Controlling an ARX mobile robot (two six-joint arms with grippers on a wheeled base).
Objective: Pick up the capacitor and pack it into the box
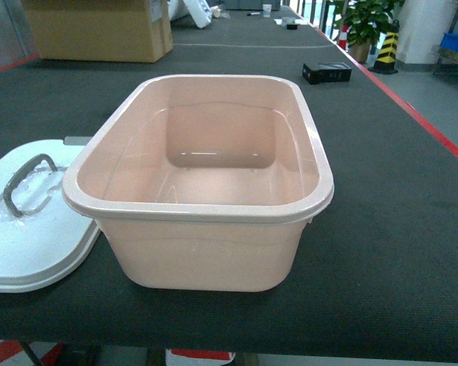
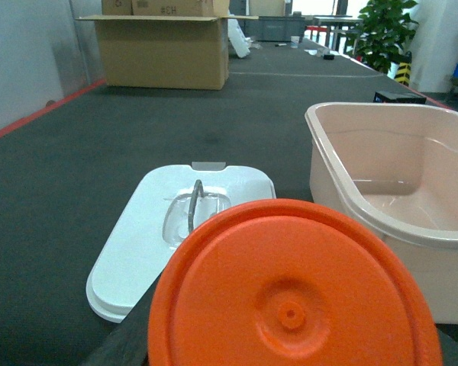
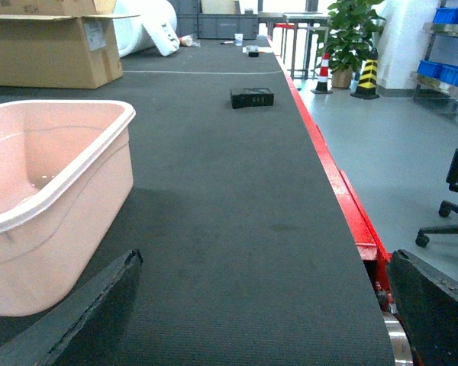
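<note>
Progress appears partial: we find the pale pink rectangular plastic box standing open and empty on the dark ribbed table mat, its white lid with grey handle lying flat just beside it on the left. We see no capacitor with certainty. A round orange plastic disc fills the left wrist view; we take it for the capacitor. Neither claw's fingertips show clearly, but the left is partly closed, most likely on the disc, and the right is open and empty. Only packing remains, in our judgement.

The box is pale pink w/ a white lid & grey handle, the counter is dark grey w/ a red edge, & the round disc is orange.
</note>
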